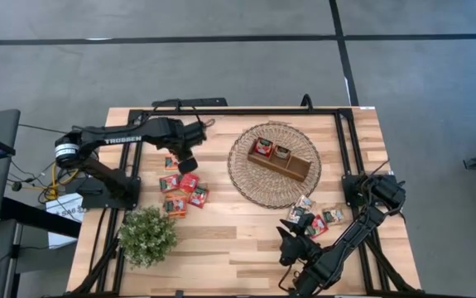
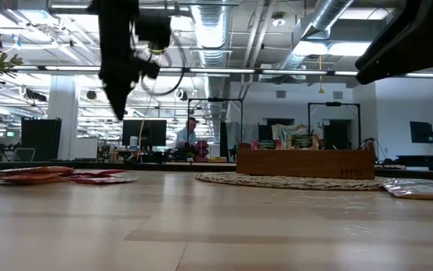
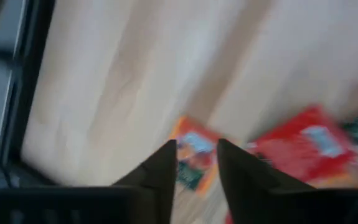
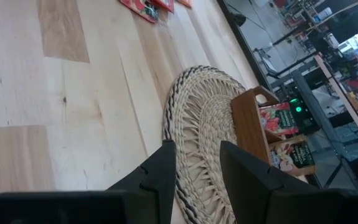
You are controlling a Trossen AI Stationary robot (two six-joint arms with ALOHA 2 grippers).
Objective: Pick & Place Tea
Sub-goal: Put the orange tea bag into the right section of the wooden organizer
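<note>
Several red and orange tea sachets lie flat on the table's left part. My left gripper hangs above their far end, pointing down, open with nothing between its fingers; an orange sachet and a red one lie below it. More sachets lie at the right, beside my right gripper, which is open and empty and points toward the wooden tray. Two sachets stand in the tray.
The tray stands on a round woven mat at the table's far middle. A potted green plant stands near the front left. Black frame rails run along the table's edges. Bare wood lies in the near middle.
</note>
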